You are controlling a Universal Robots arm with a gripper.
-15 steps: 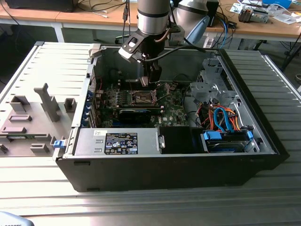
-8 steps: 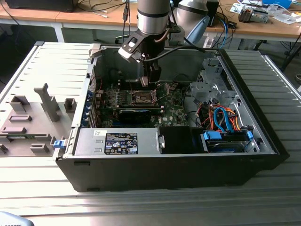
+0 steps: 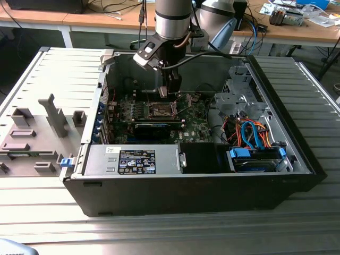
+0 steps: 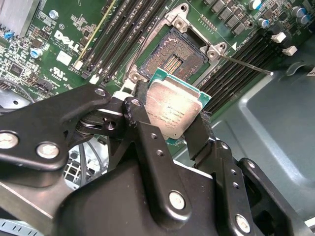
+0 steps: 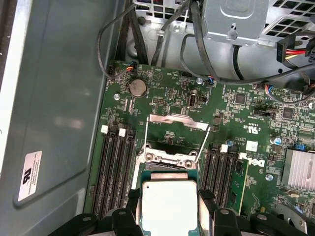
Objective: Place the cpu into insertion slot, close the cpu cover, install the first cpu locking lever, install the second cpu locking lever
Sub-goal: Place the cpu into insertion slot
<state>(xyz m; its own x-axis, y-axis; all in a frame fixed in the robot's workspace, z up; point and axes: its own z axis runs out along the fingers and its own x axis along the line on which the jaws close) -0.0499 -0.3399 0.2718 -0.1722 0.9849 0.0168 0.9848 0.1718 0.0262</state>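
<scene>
We found the gripper (image 4: 172, 110) clenched on the cpu (image 4: 175, 104), with its two black fingers (image 4: 142, 105) pressed against opposite edges of the chip. In the second wrist view the cpu hung just above the insertion slot (image 4: 172, 58) and apart from it. Its silvery-grey top faced the camera and its green border overlapped the near rim of the insertion slot. We could not tell whether the chip sat level with the insertion slot or at a slight tilt.

The insertion slot lay open, its dark field of contacts bare inside the silvery rim. A thin locking lever (image 4: 246, 64) jutted out from one corner of the insertion slot, raised clear of it.

In the first wrist view the cpu (image 5: 169, 204) hid most of the insertion slot (image 5: 167, 158), so that we saw little beyond its far rim. Past that far rim the cpu cover (image 5: 178, 121) stood swung back, and two thin levers ran from either side of the insertion slot toward it. Long black memory slots (image 5: 115, 167) flanked the insertion slot on both sides, all on the green motherboard (image 5: 162, 93).

In the exterior view the gripper (image 3: 169, 94) reached down inside the open computer case (image 3: 297, 149), directly over the insertion slot (image 3: 161, 110).
</scene>
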